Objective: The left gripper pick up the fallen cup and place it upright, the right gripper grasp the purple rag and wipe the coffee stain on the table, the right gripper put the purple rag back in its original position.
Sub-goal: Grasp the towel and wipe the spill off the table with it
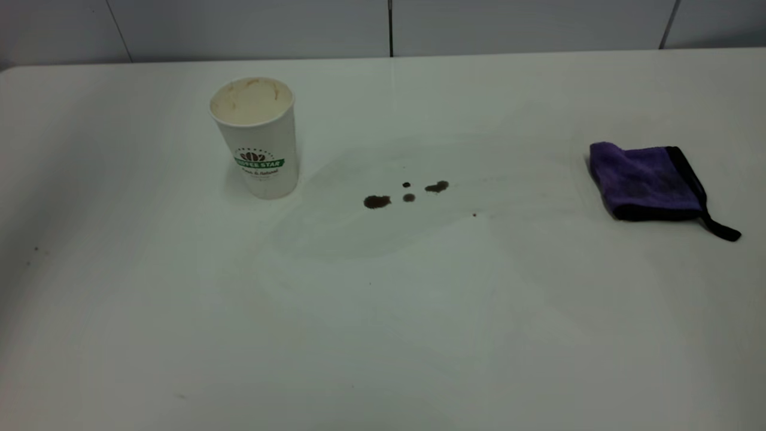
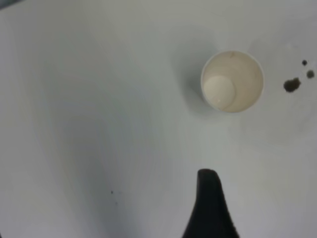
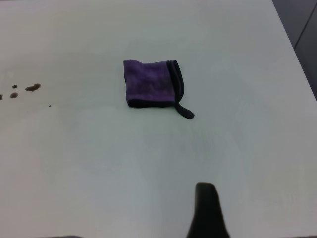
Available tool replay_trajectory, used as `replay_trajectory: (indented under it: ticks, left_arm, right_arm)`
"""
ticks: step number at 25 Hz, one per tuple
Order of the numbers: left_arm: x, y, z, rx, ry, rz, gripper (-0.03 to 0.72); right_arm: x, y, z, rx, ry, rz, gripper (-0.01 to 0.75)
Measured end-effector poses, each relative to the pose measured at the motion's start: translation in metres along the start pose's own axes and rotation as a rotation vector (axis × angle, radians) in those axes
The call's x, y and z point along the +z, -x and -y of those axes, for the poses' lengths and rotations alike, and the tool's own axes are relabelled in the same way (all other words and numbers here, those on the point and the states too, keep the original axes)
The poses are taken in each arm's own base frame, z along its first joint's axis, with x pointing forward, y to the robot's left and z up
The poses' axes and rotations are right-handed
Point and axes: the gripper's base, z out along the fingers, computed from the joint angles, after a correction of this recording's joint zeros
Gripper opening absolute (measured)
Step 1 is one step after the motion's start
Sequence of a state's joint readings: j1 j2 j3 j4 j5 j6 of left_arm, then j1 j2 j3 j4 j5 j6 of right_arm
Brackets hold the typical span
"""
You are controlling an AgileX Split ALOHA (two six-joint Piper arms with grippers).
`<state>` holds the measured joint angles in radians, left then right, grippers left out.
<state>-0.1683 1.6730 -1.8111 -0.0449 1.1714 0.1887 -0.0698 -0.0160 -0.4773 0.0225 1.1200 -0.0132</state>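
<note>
The cup (image 1: 256, 137) stands upright on the table (image 1: 383, 335) at the back left, its stained mouth up; it also shows from above in the left wrist view (image 2: 232, 81). The coffee stain (image 1: 377, 202) is a few brown blotches to the cup's right, and also shows in both wrist views (image 2: 291, 85) (image 3: 32, 88). The purple rag (image 1: 649, 181) lies folded at the right, its loop tab towards the front right; it also shows in the right wrist view (image 3: 151, 90). The left gripper (image 2: 209, 203) hangs above the table, apart from the cup. The right gripper (image 3: 207, 208) is above the table, well short of the rag. Neither arm shows in the exterior view.
A lone tiny dark speck (image 1: 474, 214) lies right of the stain. A grey panelled wall (image 1: 383, 27) runs behind the table's far edge. The table's right edge (image 3: 292, 54) lies beyond the rag.
</note>
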Motion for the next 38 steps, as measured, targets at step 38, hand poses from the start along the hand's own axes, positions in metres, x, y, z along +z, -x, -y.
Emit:
replay_trajectory:
  ticks: [38]
  left_arm:
    - [-0.053,-0.341,0.058,-0.203,0.075,0.166,0.580]
  right_arm:
    - [0.000,0.000,0.000,0.000,0.000,0.000,0.586]
